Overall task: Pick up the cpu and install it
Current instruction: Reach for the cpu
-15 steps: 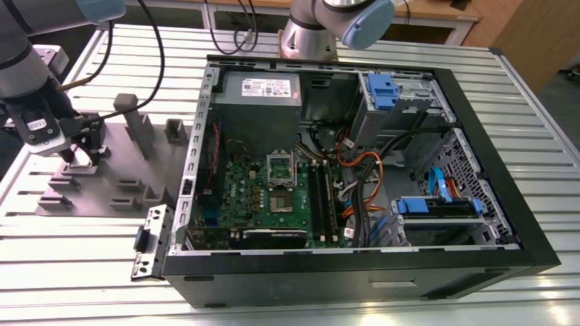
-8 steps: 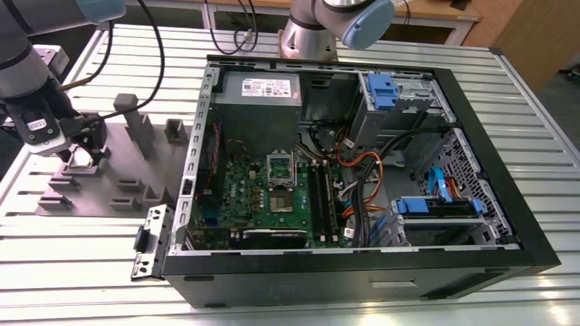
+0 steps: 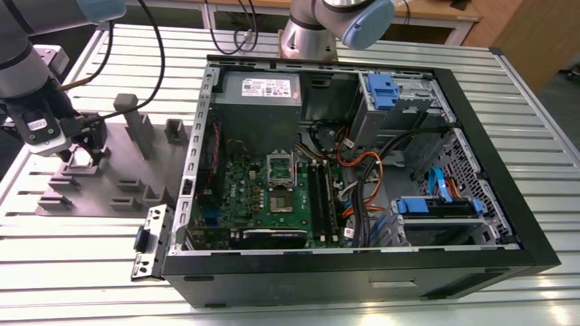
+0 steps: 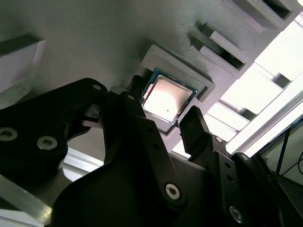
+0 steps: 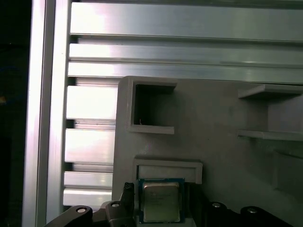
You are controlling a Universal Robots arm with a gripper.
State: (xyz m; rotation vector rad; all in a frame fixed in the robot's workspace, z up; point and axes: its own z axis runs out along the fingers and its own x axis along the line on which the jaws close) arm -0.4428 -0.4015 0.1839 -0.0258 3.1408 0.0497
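My gripper hangs over cpu, seated in grey tray; jaws parted astride chip, nothing gripped. Pickup not yet done; motherboard socket unfilled, I judge.

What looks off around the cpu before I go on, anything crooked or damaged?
Nothing stands out. The cpu lies flat and square in its grey holder, no damage shows on its top, and the hand sits directly over it.
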